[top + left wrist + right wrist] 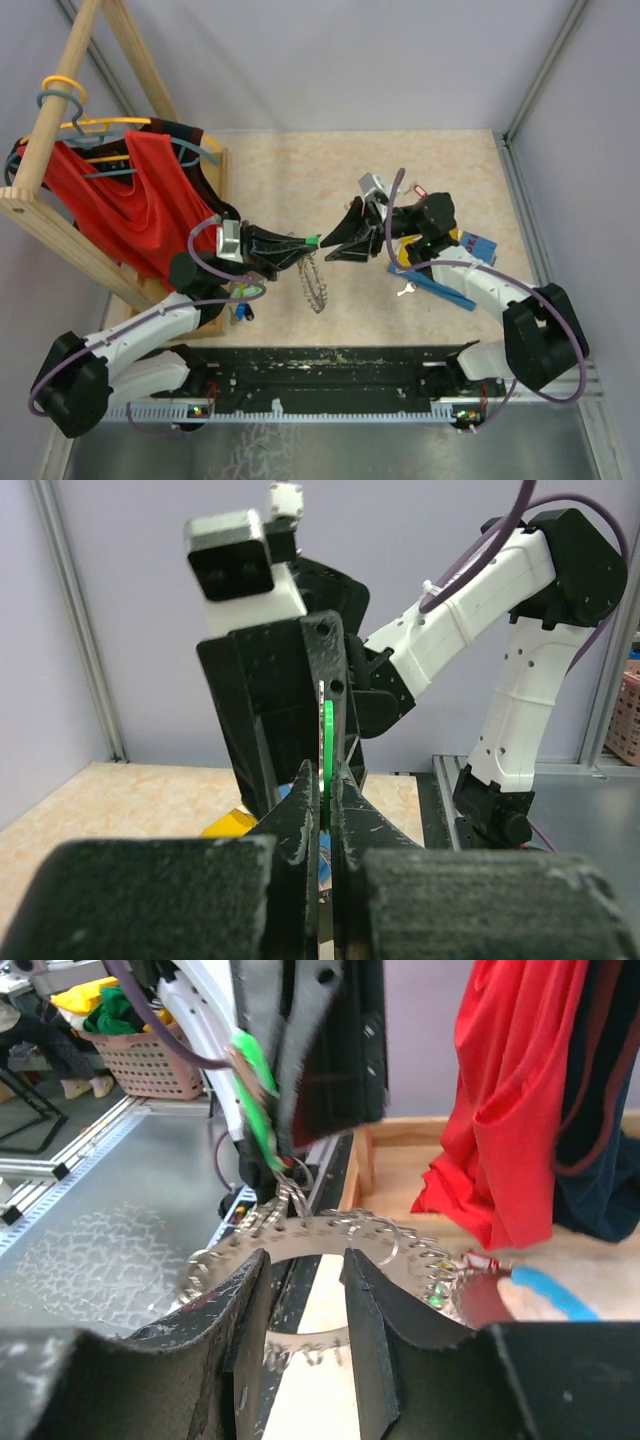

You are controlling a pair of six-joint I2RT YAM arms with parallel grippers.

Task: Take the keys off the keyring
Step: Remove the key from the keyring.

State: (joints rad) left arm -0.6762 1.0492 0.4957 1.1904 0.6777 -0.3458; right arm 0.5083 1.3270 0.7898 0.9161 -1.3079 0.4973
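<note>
Looking from the top cam, the left gripper [303,247] was clamped on a green-tagged key [313,240], with the keyring [316,282] hanging just under it. Left wrist cam showed it pinched tight on that green tag. Right wrist cam: the right gripper [305,1257] sat with jaws apart, the ring just beyond the tips.

I'm working in a robotics lab cell, not a home. Plain grey walls [350,60] held in aluminium posts [545,65] box in a speckled beige table [400,170]. Both arms, the left arm [140,335] and the right arm [490,285], are bolted to a black base rail [330,370] at the table's near edge. A wooden rack [60,90] with a red garment [130,200] stands as a prop. My right wrist camera shows a metal floor and a laundry basket [150,1060].
</note>
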